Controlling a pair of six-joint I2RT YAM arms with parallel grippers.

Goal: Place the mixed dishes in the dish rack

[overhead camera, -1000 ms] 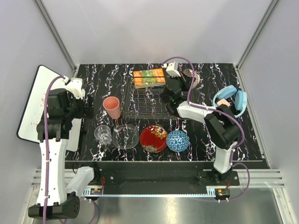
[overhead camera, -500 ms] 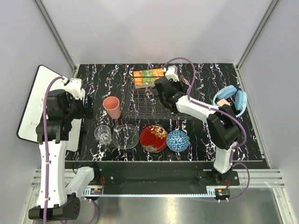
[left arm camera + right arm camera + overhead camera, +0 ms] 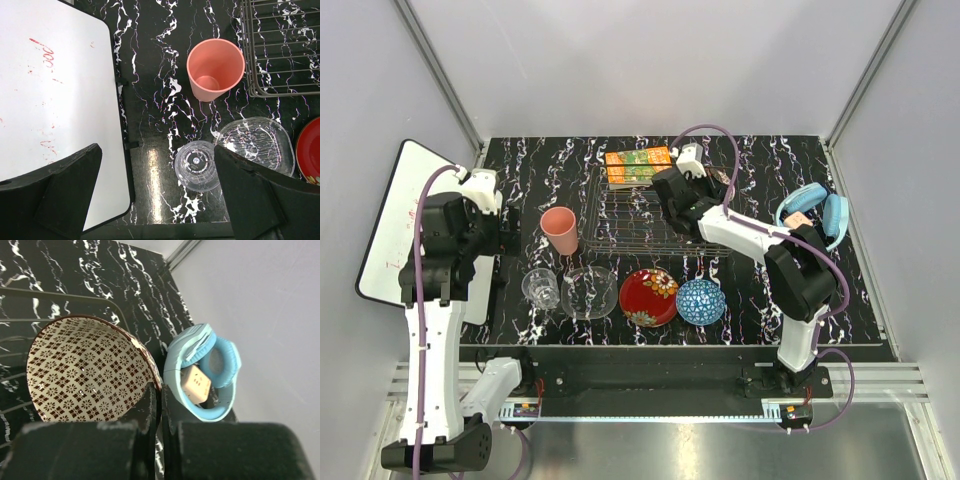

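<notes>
**Robotics lab test cell**

Plain pale walls [image 3: 650, 60] framed by aluminium struts [image 3: 436, 65] box in a black marbled table [image 3: 780, 165]. A white left arm [image 3: 428, 330] and right arm [image 3: 798, 345] stand bolted to a metal rail [image 3: 650, 408] at the table's near edge, trailing purple cables [image 3: 712, 132]. A whiteboard [image 3: 390, 215] with red scribbles lies at the left. Household props sit staged on the tabletop: a wire rack [image 3: 630, 215], a cup [image 3: 559, 229], a plate [image 3: 648, 296], a carton [image 3: 638, 165] and headphones [image 3: 815, 212].

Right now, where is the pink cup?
In the top view, the salmon-pink cup stands upright on the left side, just left of the dish rack and beyond the clear drinking glass.
</notes>
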